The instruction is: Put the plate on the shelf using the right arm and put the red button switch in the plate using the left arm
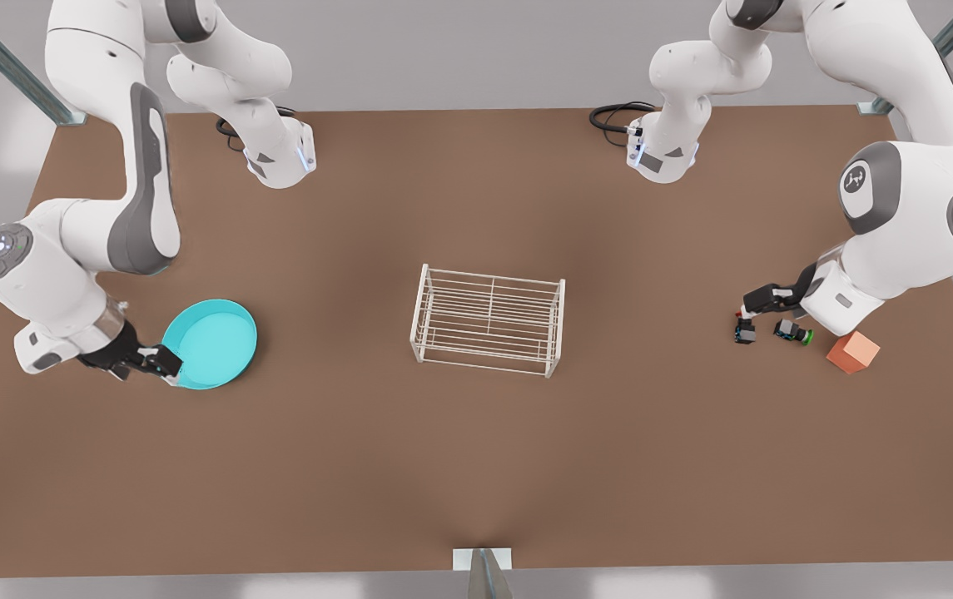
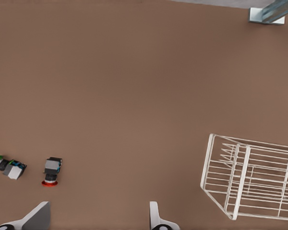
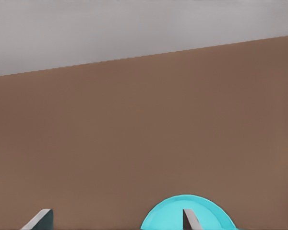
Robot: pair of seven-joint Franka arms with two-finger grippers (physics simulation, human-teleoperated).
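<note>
Two white arms reach over a brown tabletop [image 1: 476,466]. On the front view's left, the right pincer [image 1: 166,363] sits at the near rim of the plate [image 1: 211,343], which lies flat on the tabletop, well apart from the shelf [image 1: 488,320]. In the right wrist view its fingers [image 3: 191,219] are spread wide, one over the turquoise dish and one outside the rim, so they straddle the edge without closing on it.

On the front view's right, the left pincer [image 1: 763,304] hangs just above the red button switch [image 1: 745,330], which lies on its side on the tabletop. The left wrist view shows that pincer's fingers [image 2: 154,215] far apart and holding nothing, with the switch near them. A green-capped switch [image 1: 793,333] lies just beside the red one, and an orange cube [image 1: 852,352] sits a little farther out.

The shelf stands upright at mid-tabletop with nothing on it. No readable writing appears; a small white logo [image 1: 856,177] marks one arm joint.
</note>
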